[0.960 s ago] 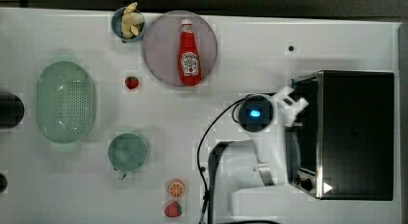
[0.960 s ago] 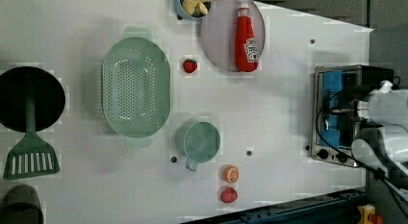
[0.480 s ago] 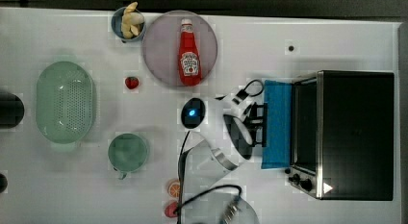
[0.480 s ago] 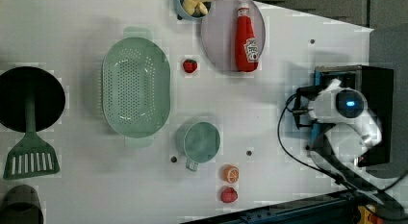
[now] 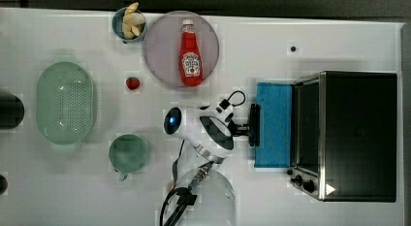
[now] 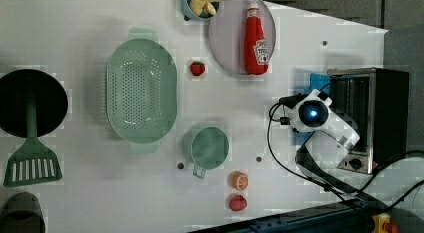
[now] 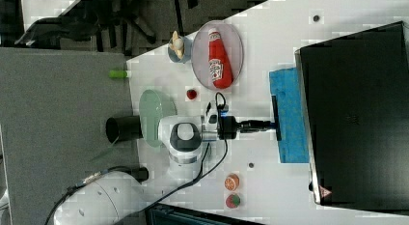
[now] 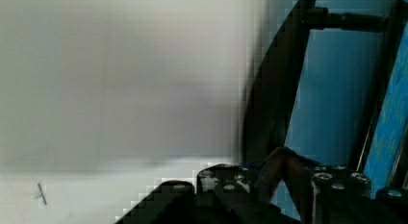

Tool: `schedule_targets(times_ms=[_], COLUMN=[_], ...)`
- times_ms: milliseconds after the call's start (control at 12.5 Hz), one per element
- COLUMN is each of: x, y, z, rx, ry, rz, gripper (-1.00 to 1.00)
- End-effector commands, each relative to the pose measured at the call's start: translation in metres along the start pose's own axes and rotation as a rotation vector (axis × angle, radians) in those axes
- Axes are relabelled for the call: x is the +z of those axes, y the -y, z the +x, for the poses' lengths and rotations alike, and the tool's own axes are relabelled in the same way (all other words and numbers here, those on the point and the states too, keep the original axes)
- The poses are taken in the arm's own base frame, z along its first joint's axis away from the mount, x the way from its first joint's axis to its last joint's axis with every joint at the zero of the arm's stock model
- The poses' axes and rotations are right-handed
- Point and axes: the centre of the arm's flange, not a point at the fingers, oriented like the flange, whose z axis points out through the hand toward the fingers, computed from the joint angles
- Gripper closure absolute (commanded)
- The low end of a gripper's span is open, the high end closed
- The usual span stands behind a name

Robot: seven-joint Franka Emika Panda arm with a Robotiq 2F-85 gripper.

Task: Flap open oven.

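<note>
The oven [image 5: 356, 134] stands at the top view's right end of the white tabletop [image 5: 291, 27], its black top facing the camera and its two knobs at the near corner of the silver front. Its blue glass door [image 5: 274, 124] lies folded down flat, reaching out from the oven's front toward the arm. The door's black bar handle [image 5: 254, 124] runs along the door's outer edge. The tool [image 5: 247, 127] slants down from the white wrist and is clamped on that handle, its dark fingers closed narrowly around the bar near its middle; the right view shows the same grip, with the tool [image 7: 270, 124] meeting the handle at the door's free edge. In the wrist view the handle [image 8: 276, 89] crosses in front of the blue glass. Elsewhere on the tabletop a ketchup bottle [image 5: 190, 61] lies on a grey plate [image 5: 160, 46], well apart from the oven.
</note>
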Motion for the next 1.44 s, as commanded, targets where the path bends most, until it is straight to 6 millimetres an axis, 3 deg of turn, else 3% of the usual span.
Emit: schedule_targets(times_ms=[80,320,480,640,800,1040,1280,1440], x=[-0.023,-0.077,-0.124,-0.172,-0.218,-0.278,-0.321,-0.349], y=[-0.011,-0.030,-0.066,-0.104,-0.145,-0.217,-0.285,-0.313], z=[0.023,0.056,0.072,0.075,0.065,0.033,-0.007,-0.029], rx=[0.126,0.243,0.431,0.615,0.767,0.938,0.991,0.984], ry=[-0.063,-0.153,-0.158,-0.145,-0.105,0.025,0.166,0.216], rz=[0.001,0.090,0.207,0.348,0.472,0.632,0.674,0.663], gripper=[0.65,0.65,0.65,0.65,0.65,0.65,0.65,0.65])
